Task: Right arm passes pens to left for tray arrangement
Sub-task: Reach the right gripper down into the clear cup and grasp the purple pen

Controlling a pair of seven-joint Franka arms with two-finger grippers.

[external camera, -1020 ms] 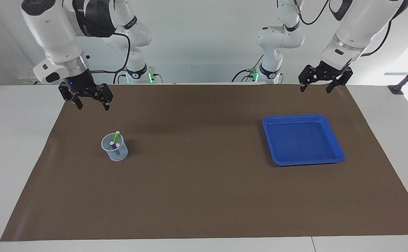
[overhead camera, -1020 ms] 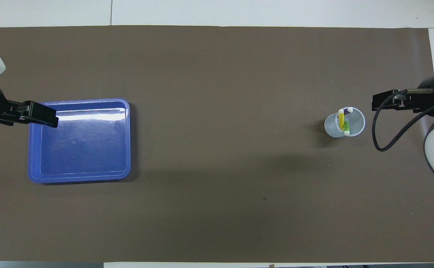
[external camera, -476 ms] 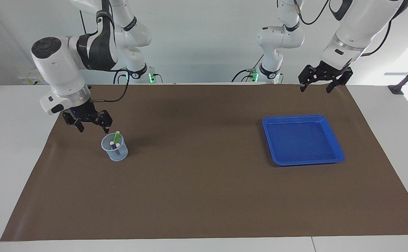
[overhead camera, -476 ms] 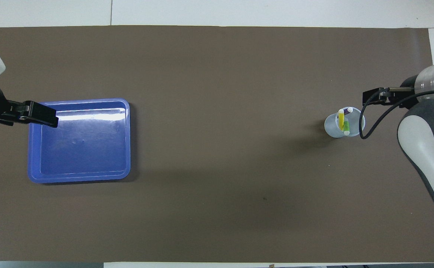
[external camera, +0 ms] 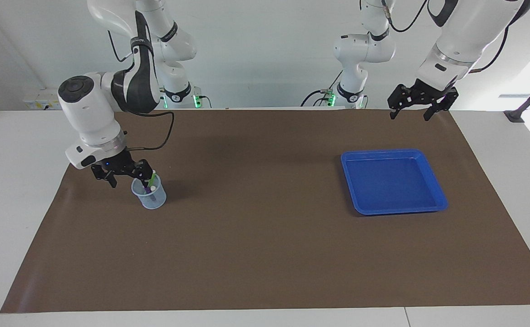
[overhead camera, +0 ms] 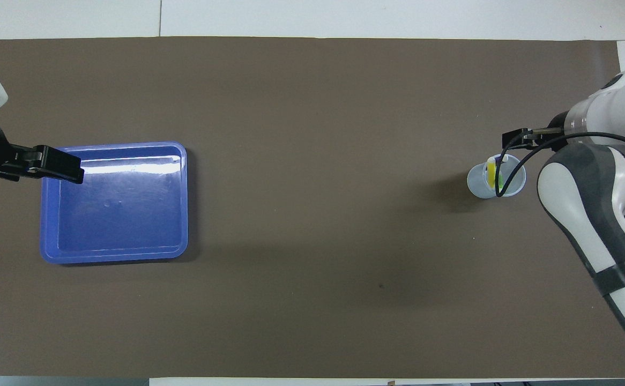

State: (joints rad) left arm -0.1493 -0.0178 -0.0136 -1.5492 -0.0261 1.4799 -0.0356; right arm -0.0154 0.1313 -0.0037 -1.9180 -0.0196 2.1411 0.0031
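Since a second ago the right gripper [external camera: 128, 178] has dropped from high above the mat to a little way above the clear cup [external camera: 149, 196], jaws spread and empty, while the left gripper [external camera: 419, 108] waits open above the mat's robot-side edge near the blue tray [external camera: 433, 175]. The facing view shows one finger just beside the green pen [external camera: 150, 180]; the overhead view alone shows the yellow pen [overhead camera: 490, 174] standing in the cup, at the right arm's end of the table.

Right gripper [external camera: 129, 178] dropped toward cup [external camera: 149, 196], still above it.
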